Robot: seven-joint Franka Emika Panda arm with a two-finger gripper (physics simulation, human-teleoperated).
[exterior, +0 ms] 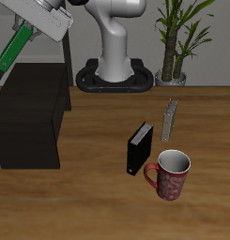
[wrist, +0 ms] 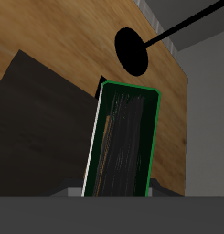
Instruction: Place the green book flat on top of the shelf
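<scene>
The green book (exterior: 15, 52) hangs tilted in my gripper (exterior: 32, 33), high above the back part of the shelf (exterior: 27, 122). The shelf is a large dark boxy cabinet with a flat top. In the wrist view the green book (wrist: 122, 142) fills the middle, its dark cover edged in green, with the shelf's dark top (wrist: 31, 119) to the left of it. My gripper is shut on the book's upper end; the fingertips are visible on either side of the book in the wrist view.
A black book (exterior: 140, 148) stands upright on the wooden table beside a red mug (exterior: 169, 175). A grey book stands upright farther back. The robot base (exterior: 116, 73) and a potted plant (exterior: 173, 47) stand at the table's back.
</scene>
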